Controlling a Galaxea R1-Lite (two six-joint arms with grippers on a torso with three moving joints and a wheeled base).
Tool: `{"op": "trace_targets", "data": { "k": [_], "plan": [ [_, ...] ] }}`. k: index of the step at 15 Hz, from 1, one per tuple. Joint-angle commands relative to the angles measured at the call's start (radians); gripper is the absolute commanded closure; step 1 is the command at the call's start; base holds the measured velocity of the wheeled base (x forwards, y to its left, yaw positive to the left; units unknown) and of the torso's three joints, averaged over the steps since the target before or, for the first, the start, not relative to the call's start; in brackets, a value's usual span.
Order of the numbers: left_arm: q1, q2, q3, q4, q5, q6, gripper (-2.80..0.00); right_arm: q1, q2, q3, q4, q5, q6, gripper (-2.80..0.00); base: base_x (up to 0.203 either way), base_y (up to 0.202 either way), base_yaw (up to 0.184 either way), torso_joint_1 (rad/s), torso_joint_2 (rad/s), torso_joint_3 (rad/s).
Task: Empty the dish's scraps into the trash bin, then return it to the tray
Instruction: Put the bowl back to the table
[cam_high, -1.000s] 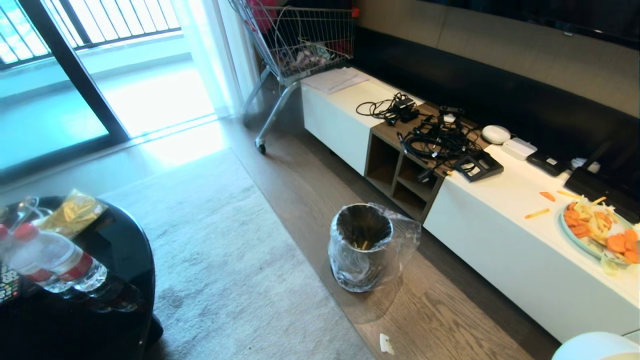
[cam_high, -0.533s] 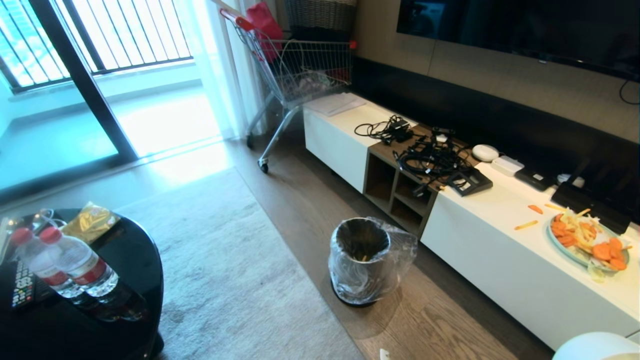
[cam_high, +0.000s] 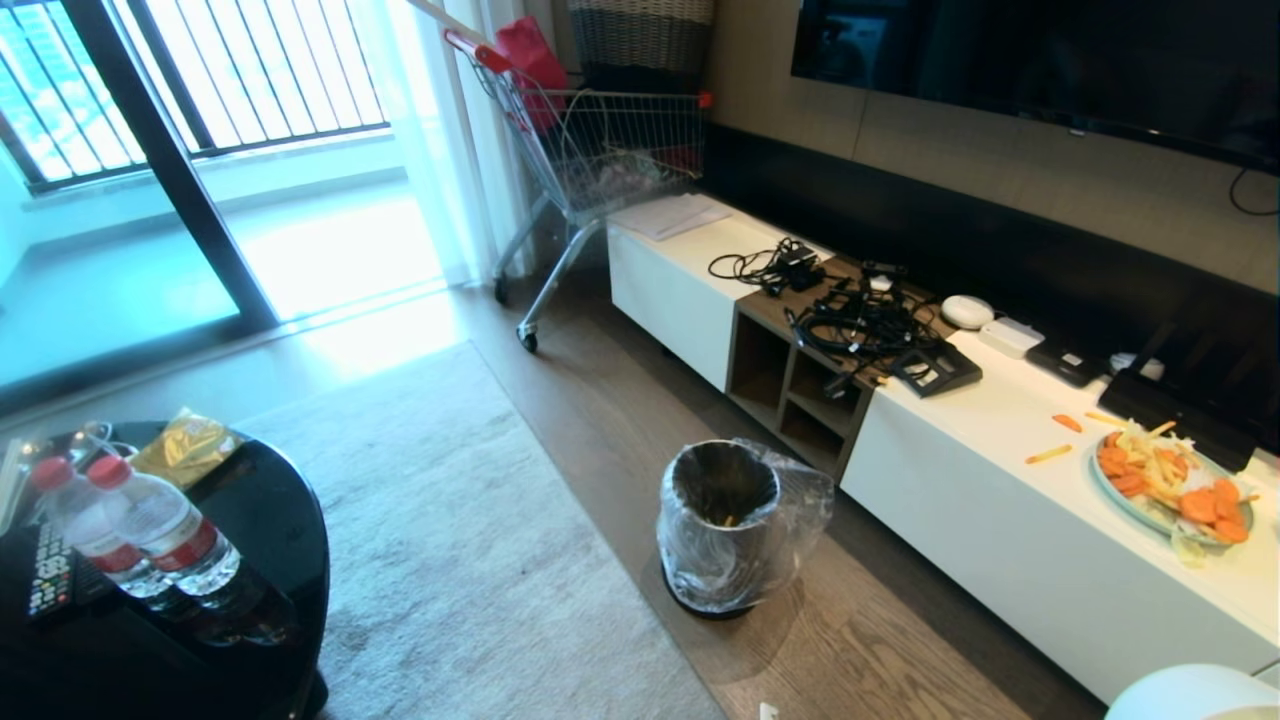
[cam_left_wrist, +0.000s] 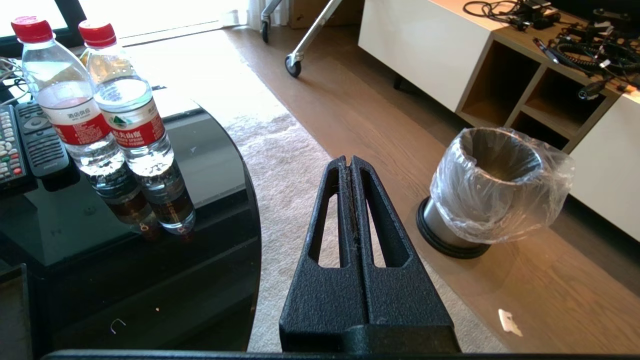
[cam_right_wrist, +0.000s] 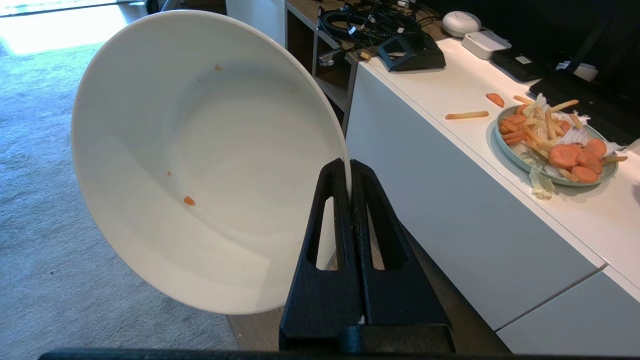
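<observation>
Dish (cam_right_wrist: 200, 160) pinched in right tool (cam_right_wrist: 348, 167), rim cut off in head view

Daylight floods in through the balcony door (cam_high: 150, 170) at 10 o'clock, blowing out the floor patch (cam_high: 330, 250) beside it. Glare on the glossy black table top (cam_left_wrist: 200, 165) at 9 o'clock. The trash bin (cam_high: 728, 525) throws a soft shadow toward 5 o'clock. TV wall at 1 o'clock is dim. Head view bows straight lines near the edges. Wrist views sharp.
</observation>
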Motion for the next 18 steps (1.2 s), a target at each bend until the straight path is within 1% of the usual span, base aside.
{"op": "trace_targets", "data": {
  "k": [1,9,18],
  "plan": [
    [0.000,0.000,0.000,-0.001,0.001,-0.001,0.00,0.000,0.002,0.000,0.001,0.001,-0.001,0.00,0.000,0.000,0.000,0.000,0.00,0.000],
    [0.000,0.000,0.000,-0.001,0.001,-0.001,0.00,0.000,0.002,0.000,-0.001,0.001,-0.001,0.00,-0.010,0.000,0.000,0.000,0.00,0.000],
    [0.000,0.000,0.000,-0.001,0.001,-0.001,0.00,0.000,0.002,0.000,-0.001,0.001,-0.001,0.00,-0.184,0.000,-0.001,0.001,0.00,0.005]
  ]
}}
